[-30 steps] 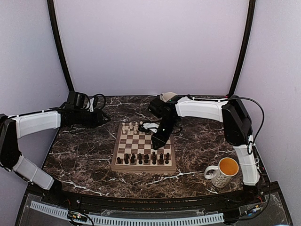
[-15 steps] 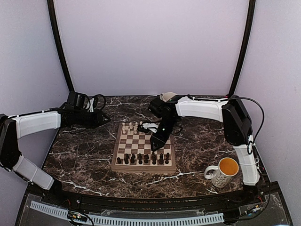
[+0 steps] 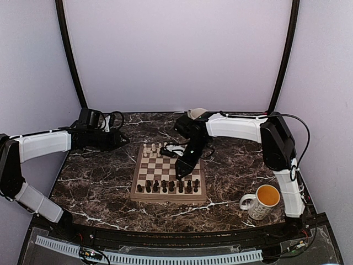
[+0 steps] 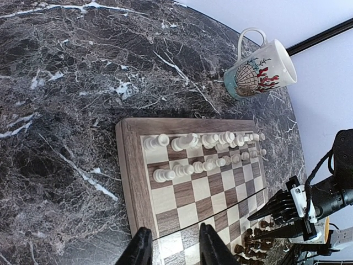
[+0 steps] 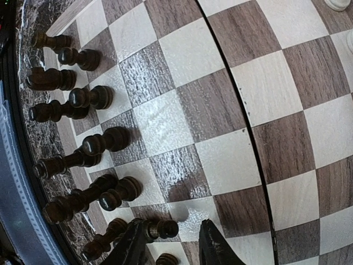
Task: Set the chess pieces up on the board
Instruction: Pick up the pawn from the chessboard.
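The board (image 3: 142,171) lies mid-table. Cream-white pieces (image 3: 154,149) stand in two rows along its far edge, and dark pieces (image 3: 168,186) stand along its near edge. My right gripper (image 3: 180,173) hangs low over the board's right half, just behind the dark rows. In the right wrist view it (image 5: 172,247) is open, with a dark pawn (image 5: 164,228) close beside its left finger (image 5: 131,245) and not squeezed. My left gripper (image 3: 123,139) is off the board's far-left corner. In the left wrist view it (image 4: 175,249) is open and empty above the bare marble beside the board.
A mug (image 3: 261,201) with an orange inside stands at the near right. A patterned mug (image 4: 257,69) stands at the back behind the board, and also shows in the top view (image 3: 196,113). Cables (image 3: 113,118) lie at the back left. The tabletop (image 3: 94,182) is dark marble.
My right gripper has shifted slightly left and nearer, down towards the dark rows. The left arm has not moved.
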`<move>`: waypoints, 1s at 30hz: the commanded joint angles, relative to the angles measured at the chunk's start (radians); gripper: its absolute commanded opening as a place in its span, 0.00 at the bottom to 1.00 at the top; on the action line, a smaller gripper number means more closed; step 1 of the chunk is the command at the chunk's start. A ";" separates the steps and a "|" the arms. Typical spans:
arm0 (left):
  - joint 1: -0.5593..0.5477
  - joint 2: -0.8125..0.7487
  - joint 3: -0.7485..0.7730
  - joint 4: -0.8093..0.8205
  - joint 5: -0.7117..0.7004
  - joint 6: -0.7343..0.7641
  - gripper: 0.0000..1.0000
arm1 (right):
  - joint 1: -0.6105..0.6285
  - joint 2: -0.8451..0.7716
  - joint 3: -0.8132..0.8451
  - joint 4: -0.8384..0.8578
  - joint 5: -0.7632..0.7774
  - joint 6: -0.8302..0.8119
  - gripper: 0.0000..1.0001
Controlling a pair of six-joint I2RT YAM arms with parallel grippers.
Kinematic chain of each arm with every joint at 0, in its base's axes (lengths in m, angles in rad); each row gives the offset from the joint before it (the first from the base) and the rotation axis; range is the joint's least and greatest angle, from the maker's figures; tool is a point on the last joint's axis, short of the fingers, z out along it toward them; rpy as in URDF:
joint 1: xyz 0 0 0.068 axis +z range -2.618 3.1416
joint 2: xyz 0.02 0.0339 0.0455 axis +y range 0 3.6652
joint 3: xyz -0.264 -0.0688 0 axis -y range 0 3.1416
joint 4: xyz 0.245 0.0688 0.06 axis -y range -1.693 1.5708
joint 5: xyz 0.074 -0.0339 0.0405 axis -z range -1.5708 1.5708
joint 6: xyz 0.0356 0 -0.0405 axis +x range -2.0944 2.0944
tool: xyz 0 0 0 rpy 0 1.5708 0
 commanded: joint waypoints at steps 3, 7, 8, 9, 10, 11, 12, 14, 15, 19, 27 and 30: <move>-0.003 -0.028 -0.034 0.025 0.009 -0.013 0.31 | 0.026 -0.029 -0.005 0.001 0.008 -0.004 0.34; -0.002 -0.028 -0.045 0.038 0.011 -0.020 0.31 | 0.043 -0.029 -0.031 0.019 0.092 0.009 0.32; -0.003 -0.029 -0.050 0.040 0.010 -0.021 0.31 | 0.046 -0.028 -0.033 0.020 0.105 0.011 0.32; -0.003 -0.029 -0.052 0.044 0.009 -0.021 0.31 | 0.050 -0.026 -0.035 0.019 0.116 0.010 0.31; -0.002 -0.030 -0.056 0.046 0.009 -0.021 0.31 | 0.054 -0.024 -0.037 0.018 0.123 0.011 0.31; -0.003 -0.030 -0.058 0.049 0.009 -0.023 0.31 | 0.059 -0.022 -0.039 0.017 0.130 0.009 0.31; -0.003 -0.030 -0.061 0.052 0.011 -0.024 0.31 | 0.065 -0.020 -0.043 0.019 0.140 0.007 0.31; -0.002 -0.030 -0.064 0.056 0.013 -0.026 0.31 | 0.077 -0.019 -0.055 0.025 0.180 -0.004 0.29; -0.002 -0.030 -0.064 0.056 0.012 -0.025 0.31 | 0.080 -0.017 -0.058 0.026 0.203 -0.008 0.28; -0.003 -0.031 -0.066 0.056 0.011 -0.020 0.31 | 0.077 -0.016 -0.068 0.046 0.296 -0.021 0.23; -0.003 -0.023 -0.059 0.055 0.017 -0.008 0.31 | -0.033 -0.023 0.001 0.007 0.064 -0.141 0.23; -0.002 -0.023 -0.059 0.051 0.015 0.000 0.31 | -0.089 -0.054 -0.003 -0.008 -0.080 -0.329 0.25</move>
